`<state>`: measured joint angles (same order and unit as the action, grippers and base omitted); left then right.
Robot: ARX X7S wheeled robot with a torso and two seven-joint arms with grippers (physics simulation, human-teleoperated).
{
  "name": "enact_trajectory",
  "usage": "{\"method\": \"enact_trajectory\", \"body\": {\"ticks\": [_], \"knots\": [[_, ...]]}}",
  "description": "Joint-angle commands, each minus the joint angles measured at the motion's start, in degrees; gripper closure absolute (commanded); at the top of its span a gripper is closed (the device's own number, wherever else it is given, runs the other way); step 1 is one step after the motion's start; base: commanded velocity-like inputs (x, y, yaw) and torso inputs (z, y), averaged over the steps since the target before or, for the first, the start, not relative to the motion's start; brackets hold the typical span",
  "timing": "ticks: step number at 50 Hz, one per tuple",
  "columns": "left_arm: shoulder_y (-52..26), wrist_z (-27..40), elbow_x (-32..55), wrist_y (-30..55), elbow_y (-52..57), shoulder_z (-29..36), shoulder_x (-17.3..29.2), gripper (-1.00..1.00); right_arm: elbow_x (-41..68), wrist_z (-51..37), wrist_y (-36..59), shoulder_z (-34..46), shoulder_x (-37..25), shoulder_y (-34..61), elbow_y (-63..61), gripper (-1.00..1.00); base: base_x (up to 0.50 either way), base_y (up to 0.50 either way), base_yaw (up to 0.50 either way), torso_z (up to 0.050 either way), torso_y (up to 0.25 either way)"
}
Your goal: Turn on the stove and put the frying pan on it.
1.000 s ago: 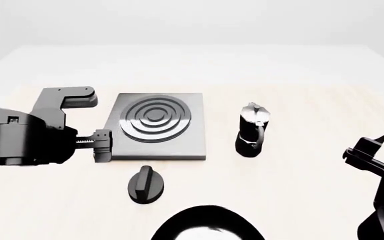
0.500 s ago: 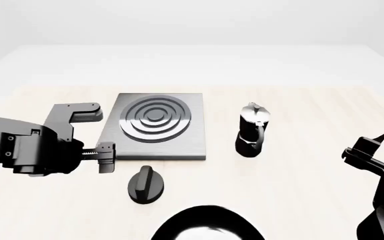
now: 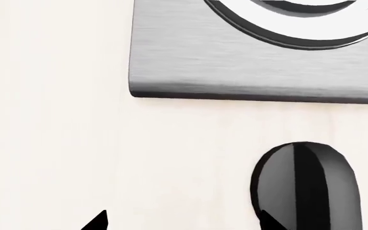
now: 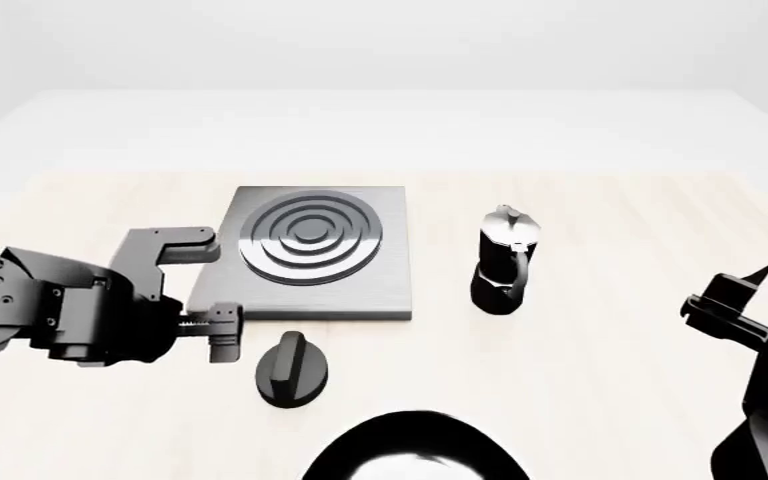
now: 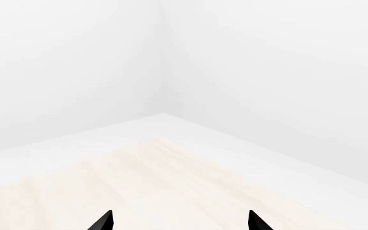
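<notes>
Stove (image 4: 311, 262) lies flat on the pale table (image 4: 598, 360), its black knob (image 4: 291, 370) apart just in front of it. Frying pan (image 4: 418, 450) shows only partly at the head view's lower edge, close in front of the knob. A moka pot (image 4: 504, 260) stands upright beside the slab. Left gripper (image 4: 204, 290) hovers just left of the knob, jaws spread wide and empty. Right gripper (image 4: 728, 300) hangs well apart, likewise spread.

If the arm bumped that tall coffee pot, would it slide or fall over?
The moka pot stands tall on a narrow base, so a high bump would probably tip it. A low push would more likely slide it across the smooth table. Its handle and spout make it lopsided, so it might also twist.
</notes>
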<state>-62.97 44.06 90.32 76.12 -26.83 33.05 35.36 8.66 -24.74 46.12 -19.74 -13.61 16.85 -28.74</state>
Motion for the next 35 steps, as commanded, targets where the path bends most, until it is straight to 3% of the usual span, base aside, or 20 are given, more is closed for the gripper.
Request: {"method": "enact_trajectory", "body": {"ticks": [1, 35], "knots": [[0.91, -3.42, -2.19, -0.9, -0.67, 1.93, -0.49, -1.0, 0.09, -0.26, 0.0, 0.44, -0.16, 0.07, 0.23, -1.0, 0.0, 0.0, 0.0, 0.0, 0.0], [3.28, -8.32, -4.84, -3.75, -2.11, 4.76, -2.24, -1.0, 0.99, -0.59, -0.05, 0.56, -0.58, -0.21, 0.14, -1.0, 0.0, 0.0, 0.0, 0.0, 0.0]]}}
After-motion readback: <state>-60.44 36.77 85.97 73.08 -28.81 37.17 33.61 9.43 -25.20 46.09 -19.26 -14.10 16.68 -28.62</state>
